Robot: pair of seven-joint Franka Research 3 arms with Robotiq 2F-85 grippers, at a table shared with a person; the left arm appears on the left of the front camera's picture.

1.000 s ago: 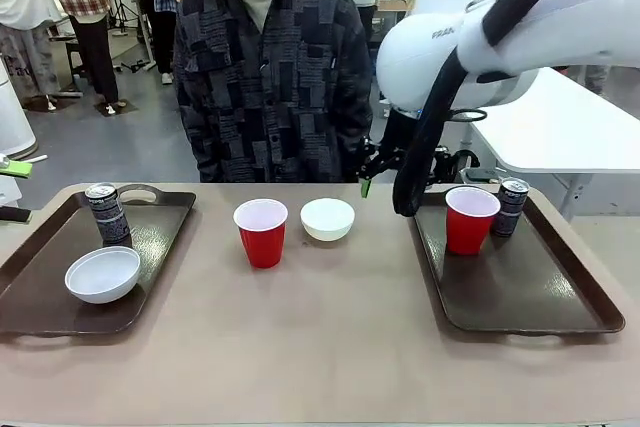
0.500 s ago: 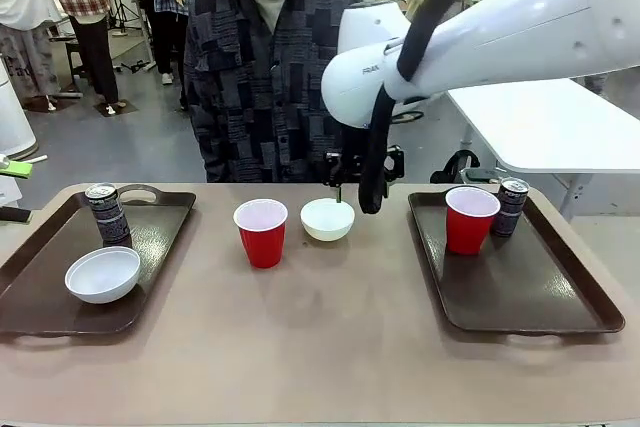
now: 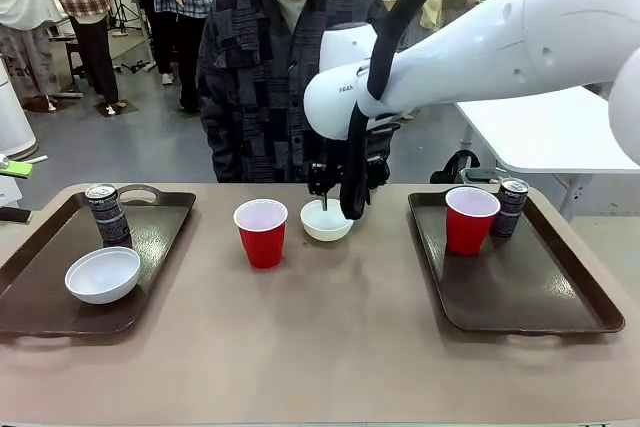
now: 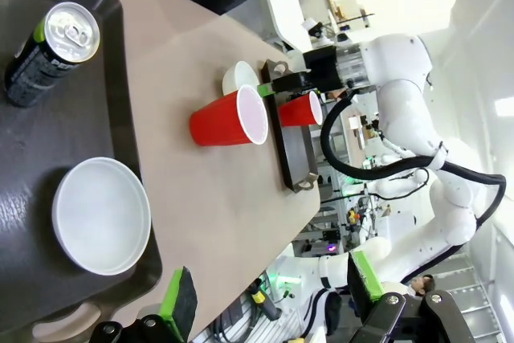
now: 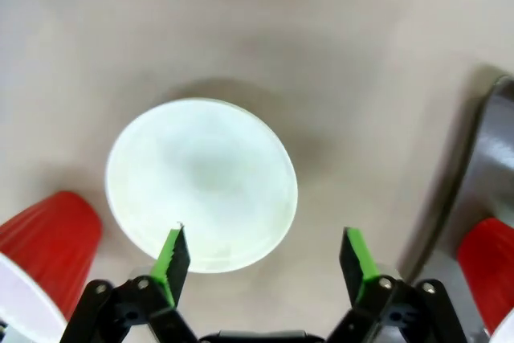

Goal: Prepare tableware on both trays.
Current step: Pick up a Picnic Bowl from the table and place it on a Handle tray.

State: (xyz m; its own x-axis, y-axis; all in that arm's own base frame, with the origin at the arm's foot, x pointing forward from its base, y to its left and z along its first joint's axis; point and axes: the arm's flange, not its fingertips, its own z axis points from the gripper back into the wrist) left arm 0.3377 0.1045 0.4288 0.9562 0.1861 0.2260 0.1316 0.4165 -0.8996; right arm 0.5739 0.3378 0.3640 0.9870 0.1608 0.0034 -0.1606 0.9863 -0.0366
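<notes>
The left tray (image 3: pixel 45 292) and right tray (image 3: pixel 520 297) are finished glossy dark brown. The centre cup (image 3: pixel 261 237) and right-tray cup (image 3: pixel 470 224) are coloured red, white inside. The centre bowl (image 5: pixel 201 182) and left-tray bowl (image 3: pixel 103 275) are plain white. Green pads (image 5: pixel 171 256) are fitted on the black right gripper (image 5: pixel 265 248). The person's shirt (image 3: pixel 260 77) is patterned in dark patchwork.

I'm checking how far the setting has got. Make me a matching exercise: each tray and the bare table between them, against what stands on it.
1 left tray
2 right tray
3 bare table

A cup and can
B cup and bowl
C bowl and can

Pairs: 1-C, 2-A, 3-B
</notes>
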